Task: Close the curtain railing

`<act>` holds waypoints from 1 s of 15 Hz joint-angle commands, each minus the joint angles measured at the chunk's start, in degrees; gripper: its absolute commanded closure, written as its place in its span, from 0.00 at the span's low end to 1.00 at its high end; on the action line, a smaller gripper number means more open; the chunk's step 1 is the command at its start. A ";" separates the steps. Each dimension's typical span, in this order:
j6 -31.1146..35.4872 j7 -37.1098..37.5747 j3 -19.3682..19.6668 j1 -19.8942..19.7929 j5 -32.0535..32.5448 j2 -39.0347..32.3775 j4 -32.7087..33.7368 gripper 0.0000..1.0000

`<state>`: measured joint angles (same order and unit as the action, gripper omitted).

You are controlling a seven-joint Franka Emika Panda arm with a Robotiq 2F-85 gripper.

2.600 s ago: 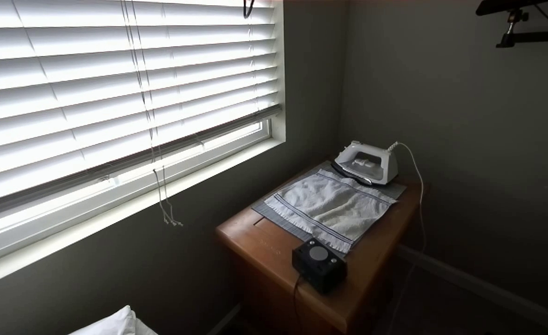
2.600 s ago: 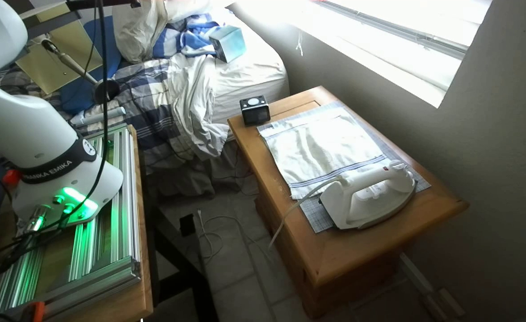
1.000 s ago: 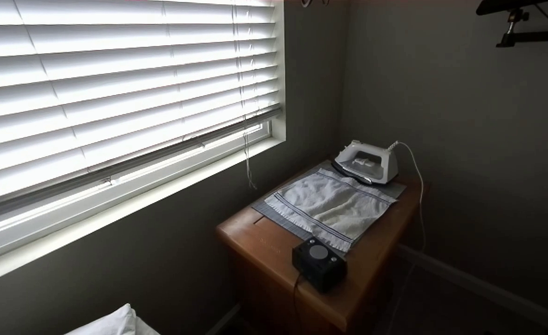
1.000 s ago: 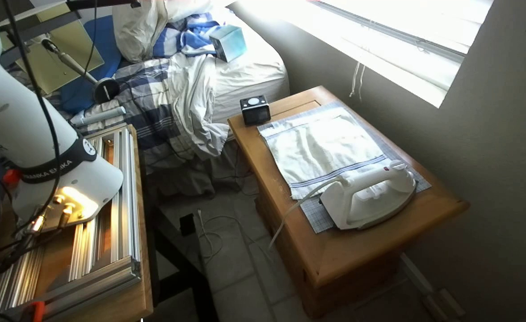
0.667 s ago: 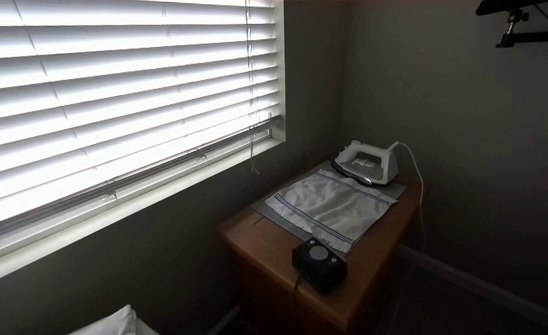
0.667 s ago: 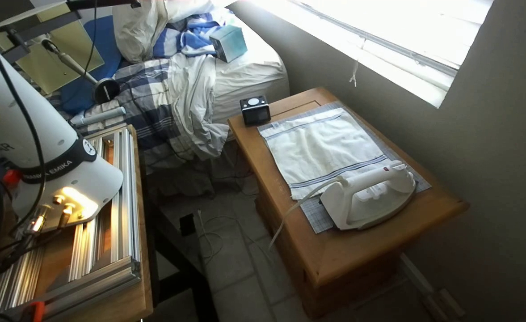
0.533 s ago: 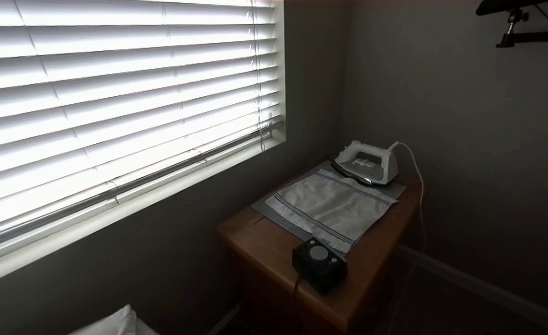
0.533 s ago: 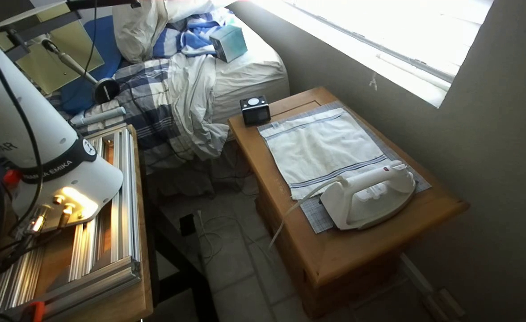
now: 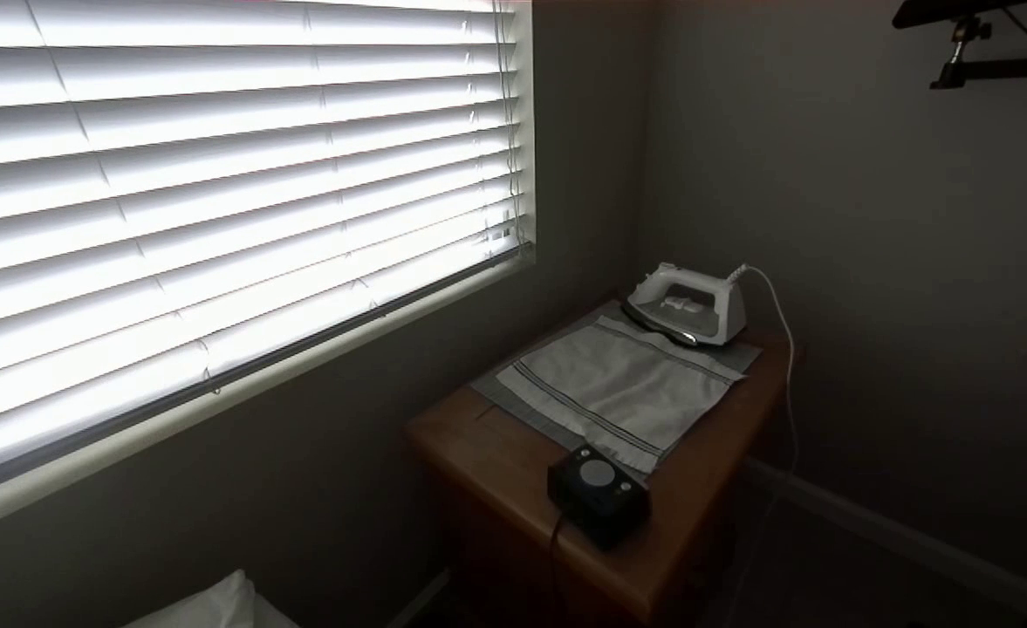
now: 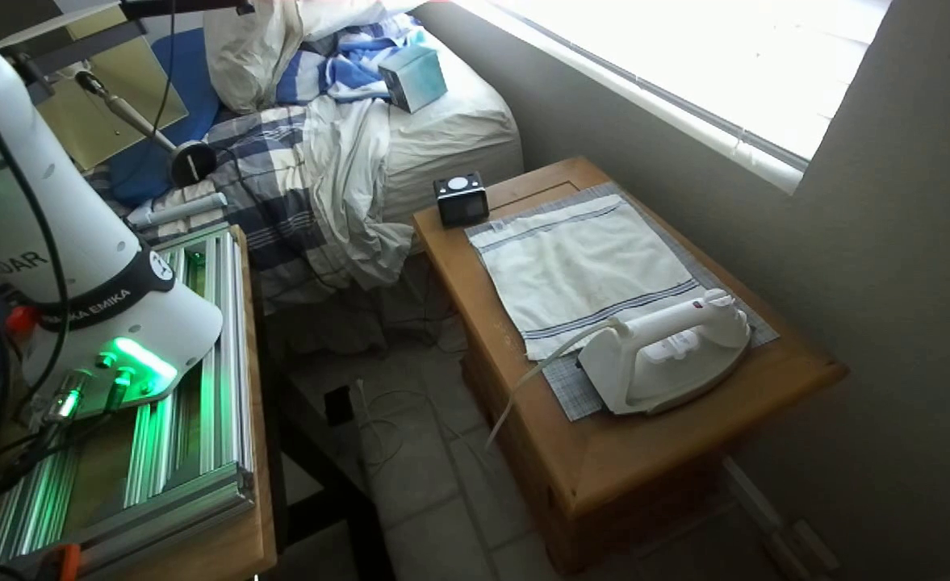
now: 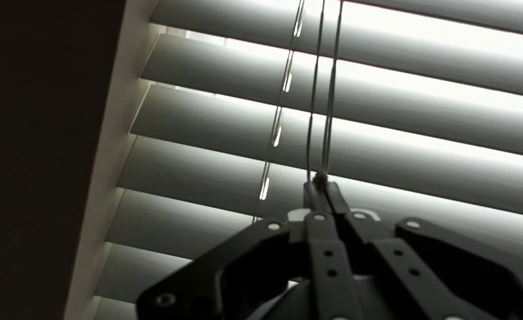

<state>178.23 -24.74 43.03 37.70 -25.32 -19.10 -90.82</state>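
A white slatted window blind (image 9: 216,174) hangs in the window; it also shows in the wrist view (image 11: 421,93). Its bottom rail (image 9: 304,341) lies at the window sill, and in an exterior view the rail (image 10: 684,103) also sits along the sill. The thin pull cords (image 11: 332,84) run down to my gripper (image 11: 325,193), whose fingers are shut on them at a small dark knot. In an exterior view the cords (image 9: 506,105) hang near the window's right edge. My gripper is outside both exterior views; the white arm (image 10: 71,234) shows at the left.
A wooden nightstand (image 10: 652,460) below the window holds an iron (image 10: 668,355), a towel (image 10: 587,258) and a dark clock-like box (image 10: 460,200). A bed (image 10: 458,145) stands behind it. A black mount (image 9: 967,52) sticks out at the upper right. The window frame edge (image 11: 105,146) is left of my gripper.
The blind has come down, and its bottom rail has dropped from above the sill to it. The cords have moved right, and their loose ends have risen out of sight. The arm's pose has shifted.
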 commanded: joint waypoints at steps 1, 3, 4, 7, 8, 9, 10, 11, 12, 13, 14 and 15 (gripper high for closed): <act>-4.26 4.29 6.29 4.30 2.56 -2.89 2.92 0.99; -6.66 5.78 10.11 6.65 3.92 -4.50 3.52 0.99; -7.53 6.42 11.99 7.70 4.51 -5.38 3.60 0.99; -11.02 8.77 18.47 10.76 6.57 -8.37 3.76 0.99; -12.24 9.70 21.19 11.81 7.49 -9.81 3.59 0.99; -12.99 10.26 23.09 12.49 7.94 -10.85 3.56 0.99; -13.50 10.66 24.45 12.87 8.11 -11.66 3.44 0.99; -13.51 11.03 25.70 13.15 7.98 -12.55 3.34 0.99; -13.16 11.36 26.91 13.40 7.74 -13.44 3.31 0.99; -12.72 11.84 27.93 13.50 7.27 -14.33 3.40 0.99; -12.76 12.11 28.35 13.58 6.78 -14.60 3.34 0.99; -12.68 12.52 28.84 13.71 6.52 -14.98 3.29 0.99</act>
<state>167.47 -15.36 69.31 50.62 -18.99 -31.13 -87.40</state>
